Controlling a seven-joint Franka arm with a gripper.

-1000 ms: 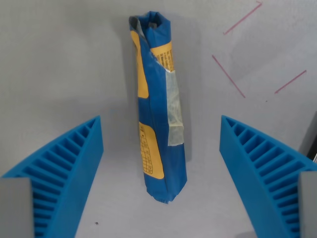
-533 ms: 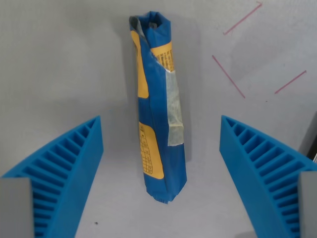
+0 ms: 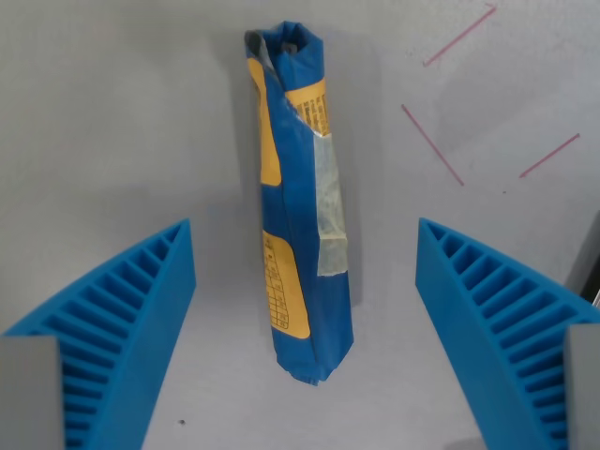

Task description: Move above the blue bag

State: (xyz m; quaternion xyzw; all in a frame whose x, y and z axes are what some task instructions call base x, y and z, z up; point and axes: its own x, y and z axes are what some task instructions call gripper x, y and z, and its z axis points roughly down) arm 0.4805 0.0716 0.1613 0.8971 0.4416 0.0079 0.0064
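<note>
Two blue fingers (image 3: 122, 319) spread wide, claw (image 3: 305, 328) apparently above blue bag (image 3: 302, 206), bag lengthwise between them, untouched.

The blue bag (image 3: 302, 202) is looking like thin plastic film, creased and faintly glossy, with printed yellow panels and a strip of cloudy clear tape (image 3: 329, 211) sticking along it. The gripper (image 3: 305, 319) is showing fingers (image 3: 127, 323) of matt blue plastic, ribbed with open slots. The table (image 3: 112, 122) is appearing as a smooth, matt grey surface, carrying thin red lines (image 3: 433, 143).
</note>
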